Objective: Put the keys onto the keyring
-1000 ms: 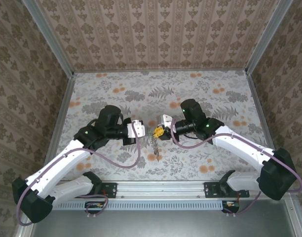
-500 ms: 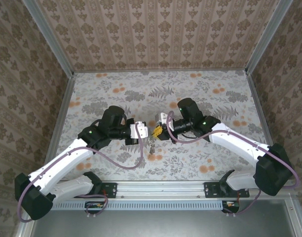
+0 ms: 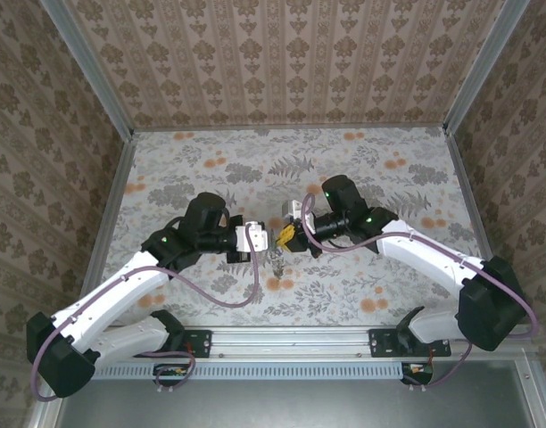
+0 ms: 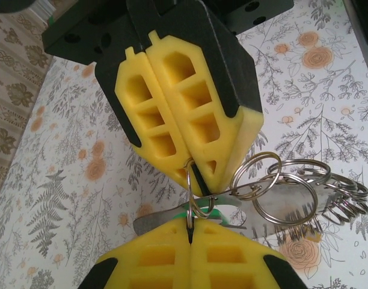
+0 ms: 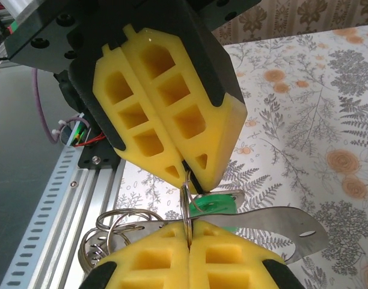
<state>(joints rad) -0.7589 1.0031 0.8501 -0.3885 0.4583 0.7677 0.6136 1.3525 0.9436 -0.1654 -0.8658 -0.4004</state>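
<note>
The table (image 3: 389,187) wears a pale cover printed with grey ferns and orange blossoms, with a metal rail (image 3: 291,340) along its near edge. Mid-table the keys (image 3: 277,266) dangle; whether their lowest end touches it is unclear.

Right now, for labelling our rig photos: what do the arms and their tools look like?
The left arm and right arm have white links, black joint housings and a trailing purple cable. The left tool and right tool carry black-backed yellow pads with cut-out cells.

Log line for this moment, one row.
left gripper shut on keyring | right gripper shut on keyring | tips facing, nearly touching | green key and silver key beside keyring
</note>
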